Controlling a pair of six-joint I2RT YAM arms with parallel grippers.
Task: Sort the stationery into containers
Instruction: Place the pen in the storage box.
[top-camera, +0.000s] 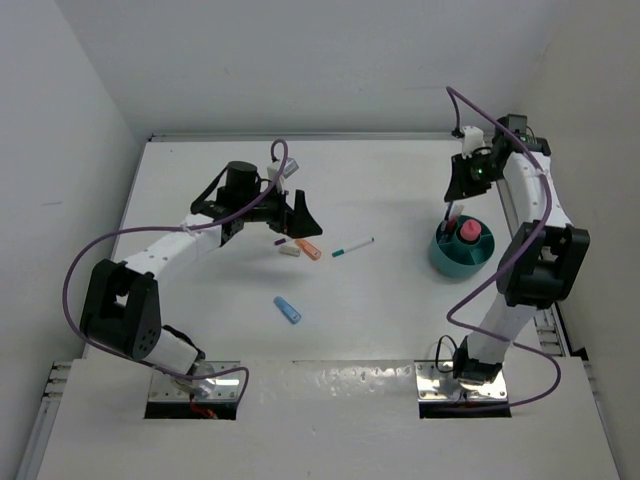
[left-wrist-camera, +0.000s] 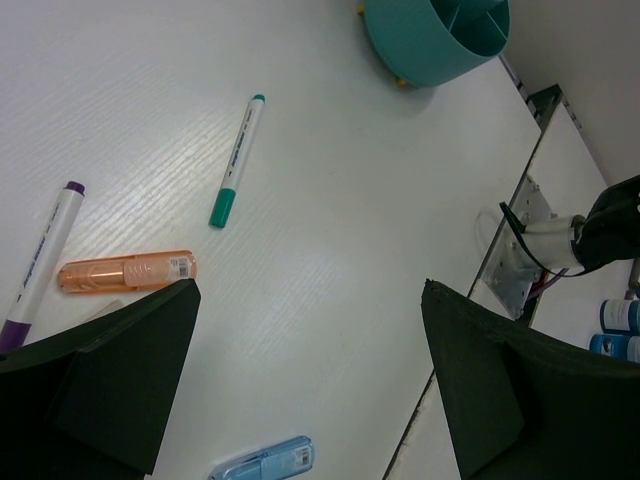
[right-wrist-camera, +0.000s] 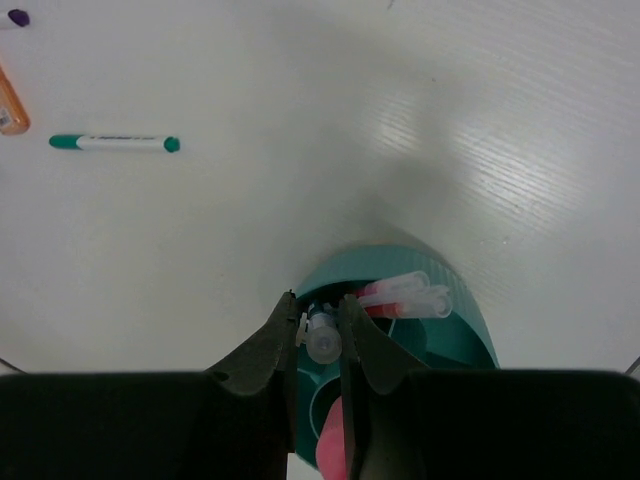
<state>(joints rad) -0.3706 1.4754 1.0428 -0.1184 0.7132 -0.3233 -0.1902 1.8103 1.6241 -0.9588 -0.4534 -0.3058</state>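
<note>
The teal organiser cup (top-camera: 462, 250) stands at the right and holds red pens (right-wrist-camera: 400, 295) and the fat pink marker (top-camera: 469, 231). My right gripper (top-camera: 453, 213) hangs over the cup's rim and is shut on a blue pen with a clear cap (right-wrist-camera: 323, 340), upright above a compartment. My left gripper (top-camera: 300, 215) is open and empty above the loose items: an orange stick (left-wrist-camera: 125, 272), a teal pen (left-wrist-camera: 237, 160), a purple-capped white pen (left-wrist-camera: 40, 262), a beige eraser (top-camera: 290, 250) and a blue stick (top-camera: 288, 310).
White walls close in the table at the back and both sides. The right arm's base plate (left-wrist-camera: 520, 250) and its cables sit at the near edge. The teal pen (right-wrist-camera: 115, 143) lies between the two grippers.
</note>
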